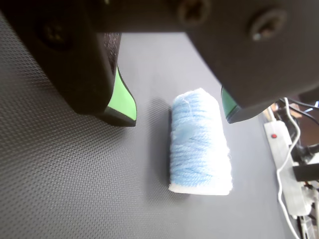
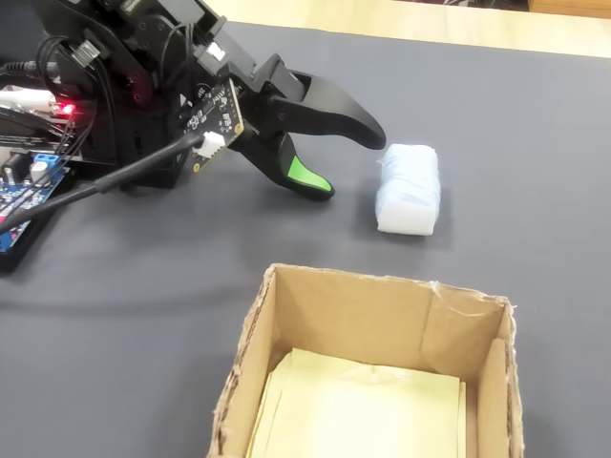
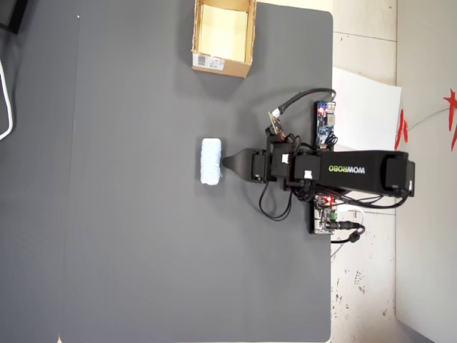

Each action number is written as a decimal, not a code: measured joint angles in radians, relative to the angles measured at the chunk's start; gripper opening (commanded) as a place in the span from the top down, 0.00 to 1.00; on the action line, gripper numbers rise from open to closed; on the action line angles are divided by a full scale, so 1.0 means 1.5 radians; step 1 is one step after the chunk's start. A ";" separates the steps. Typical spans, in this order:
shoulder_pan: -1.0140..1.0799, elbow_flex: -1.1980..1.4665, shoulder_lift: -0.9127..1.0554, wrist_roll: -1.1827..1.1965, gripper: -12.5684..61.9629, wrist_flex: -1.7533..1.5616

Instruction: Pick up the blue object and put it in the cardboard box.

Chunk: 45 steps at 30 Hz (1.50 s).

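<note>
Open pincer (image 1: 180,119), pale fuzzy blue object (image 1: 200,144) wound with yarn

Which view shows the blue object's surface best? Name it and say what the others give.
The wrist view: the blue object fills the frame centre, its wound yarn strands sharp, lying on the mat between the open gripper jaws. The fixed view shows it smaller, as a pale block beyond the cardboard box. The overhead view shows only a tiny pale oblong.

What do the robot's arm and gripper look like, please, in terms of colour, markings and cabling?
The arm is matte black plastic with white WOWROBO lettering on top. The gripper has pointed black fingers with bright green pads. Black cables loop round the joints, and a small circuit board with a white connector sits near the wrist.
</note>
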 measured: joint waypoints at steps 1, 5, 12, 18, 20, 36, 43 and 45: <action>0.000 0.000 0.000 0.000 0.38 0.000; 0.000 0.000 0.000 0.000 0.38 0.000; 0.000 0.000 0.000 0.000 0.38 0.000; -0.002 0.000 0.000 0.000 0.38 0.000; -0.002 0.000 0.000 0.000 0.38 0.001; -0.014 -0.011 0.000 0.000 0.38 0.013; -0.033 -0.108 0.000 -0.022 0.38 0.184; -0.039 -0.156 0.000 -0.049 0.38 0.276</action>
